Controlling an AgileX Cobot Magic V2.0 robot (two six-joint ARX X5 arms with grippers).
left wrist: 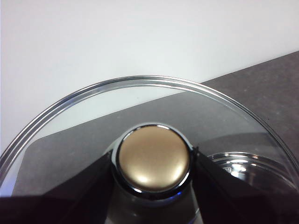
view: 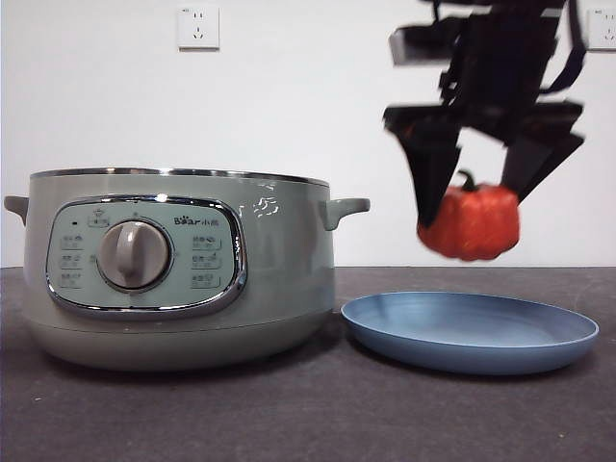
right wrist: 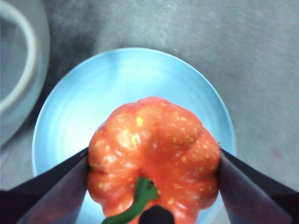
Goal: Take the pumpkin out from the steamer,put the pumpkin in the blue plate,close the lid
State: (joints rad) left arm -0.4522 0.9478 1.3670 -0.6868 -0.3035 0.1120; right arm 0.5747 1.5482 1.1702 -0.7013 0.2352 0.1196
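The orange-red pumpkin [view: 472, 221] with its green stem hangs in the air above the blue plate [view: 470, 330], held between the jaws of my right gripper [view: 474, 197]. Seen from the right wrist, the pumpkin [right wrist: 154, 156] sits directly over the blue plate [right wrist: 117, 88], with the right gripper [right wrist: 153, 179] shut on its sides. The sage-green steamer [view: 178, 269] stands uncovered at the left. My left gripper [left wrist: 152, 163] is shut on the knob [left wrist: 152, 157] of the glass lid [left wrist: 140, 93], held up off the pot and out of the front view.
The steamer's rim [right wrist: 21, 60] lies just beside the plate in the right wrist view. A dark table [view: 308, 414] runs to a white wall with a socket [view: 197, 27].
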